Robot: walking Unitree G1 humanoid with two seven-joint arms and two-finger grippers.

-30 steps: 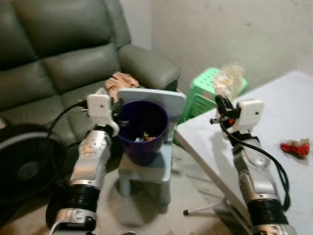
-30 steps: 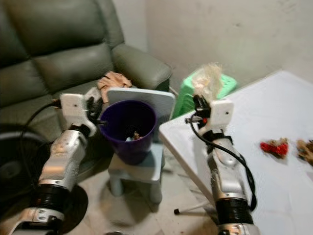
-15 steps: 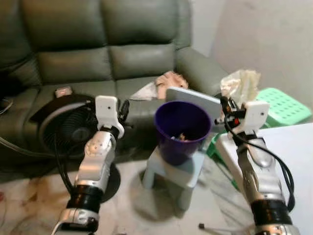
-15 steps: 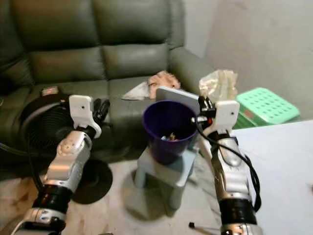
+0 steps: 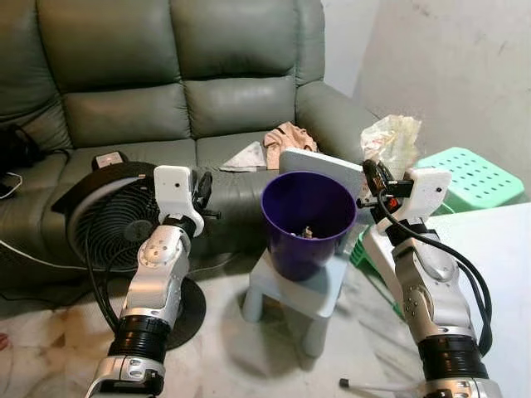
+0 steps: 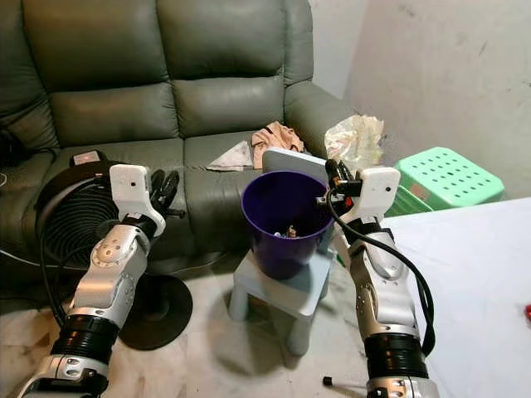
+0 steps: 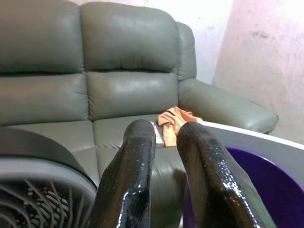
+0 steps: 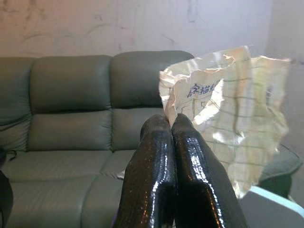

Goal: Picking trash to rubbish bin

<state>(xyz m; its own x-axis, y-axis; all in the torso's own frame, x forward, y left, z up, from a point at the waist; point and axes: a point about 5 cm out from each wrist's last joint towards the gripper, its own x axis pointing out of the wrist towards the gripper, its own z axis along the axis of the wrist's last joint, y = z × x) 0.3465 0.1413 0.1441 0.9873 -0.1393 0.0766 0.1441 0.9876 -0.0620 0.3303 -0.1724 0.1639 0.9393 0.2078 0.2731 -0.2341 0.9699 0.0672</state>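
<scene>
- Right gripper (image 5: 371, 177): fingers pressed tight together on a crumpled paper wrapper (image 5: 392, 142), held up just right of the purple bin (image 5: 304, 222), beside the bin rim and a little above it.
- Left gripper (image 5: 202, 188): fingers a narrow gap apart, holding nothing, raised left of the bin with clear space between.
- Bin stands on a small light-blue stool (image 5: 296, 292); open top, a few scraps of trash on its bottom. A grey-white flat panel (image 5: 319, 164) stands against the bin's far rim, between bin and sofa.
- Around: dark green leather sofa (image 5: 166, 99) behind, with a pinkish-orange cloth (image 5: 284, 140) and a white scrap (image 5: 246, 155) on the seat, and a small black box (image 5: 108, 159) further left.
- Black floor fan (image 5: 104, 228) stands just behind the left arm, touching the sofa front; cables trail off on the sofa's left.
- Green plastic stool (image 5: 469, 175) sits behind the right arm, near the wall.
- White table (image 5: 498, 265) edge runs under the right forearm; a thin leg with a black foot (image 5: 343, 384) pokes out onto the floor.
- Writing: right wrist view shows printed characters and grid lines on the wrapper (image 8: 228, 109); too small and creased to read.
- Room: open marble floor in front of the stool; air above the bin mouth is unobstructed.
</scene>
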